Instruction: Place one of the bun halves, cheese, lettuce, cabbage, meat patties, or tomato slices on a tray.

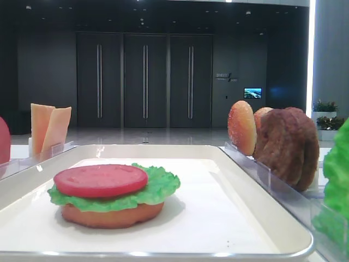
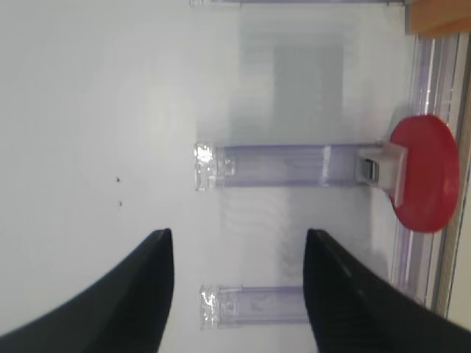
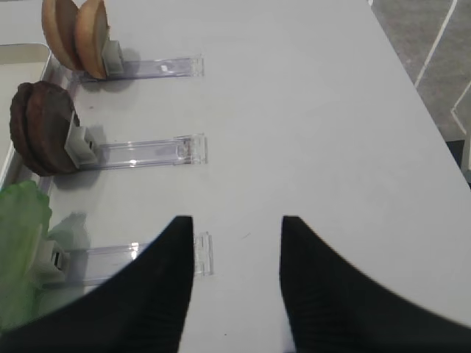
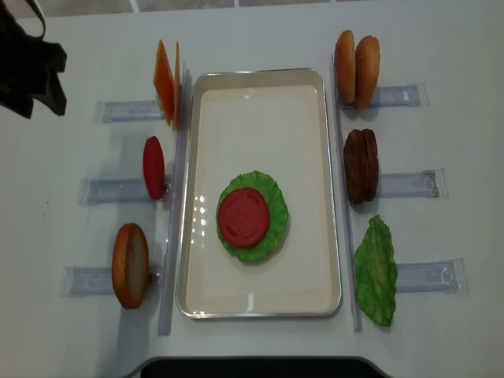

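stack: flat red tomato slice (image 4: 244, 216) on green ruffled lettuce leaf (image 4: 275, 234), mid white rectangular tray (image 4: 260, 75) | handling: looks light, stiff, slick; I'd pinch edge-on | my left gripper (image 2: 239, 246) spread, empty | right gripper (image 3: 237, 228) spread, empty

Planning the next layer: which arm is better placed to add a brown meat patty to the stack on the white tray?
Probably the right: the brown round meat patties stand in their clear holder just ahead of the right gripper, beside the white tray. The left gripper faces a red tomato slice.
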Available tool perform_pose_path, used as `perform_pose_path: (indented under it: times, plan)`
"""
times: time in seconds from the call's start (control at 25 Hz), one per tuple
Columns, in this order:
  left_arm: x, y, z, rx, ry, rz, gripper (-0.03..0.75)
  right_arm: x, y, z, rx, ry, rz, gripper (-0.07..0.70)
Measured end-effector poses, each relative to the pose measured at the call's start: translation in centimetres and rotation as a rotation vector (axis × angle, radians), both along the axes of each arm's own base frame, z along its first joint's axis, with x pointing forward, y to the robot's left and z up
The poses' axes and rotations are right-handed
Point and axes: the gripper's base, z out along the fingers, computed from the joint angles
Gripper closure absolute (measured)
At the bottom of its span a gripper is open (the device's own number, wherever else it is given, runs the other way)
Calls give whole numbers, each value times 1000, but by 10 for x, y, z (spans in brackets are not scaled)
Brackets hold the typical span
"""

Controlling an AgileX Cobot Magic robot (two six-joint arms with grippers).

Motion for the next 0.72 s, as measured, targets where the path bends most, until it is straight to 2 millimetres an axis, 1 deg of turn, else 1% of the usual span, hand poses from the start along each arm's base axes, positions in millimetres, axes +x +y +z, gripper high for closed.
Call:
perform_pose_path:
  times: [0.12,0.24,0.36,0.52,0.72]
  plan:
    - [-28,-3,9,2,-25,0,295,0,0,0,0,0,0,357]
    - [-57,-7,25,-7,-86,1,296,0,0,0,0,0,0,357]
    - [-85,-12,36,-30,-144,3,297,0,0,0,0,0,0,357]
    - [-121,-18,39,-50,-192,1,297,0,0,0,0,0,0,357]
    - [-165,-22,33,-46,-245,-4,297,0,0,0,0,0,0,357]
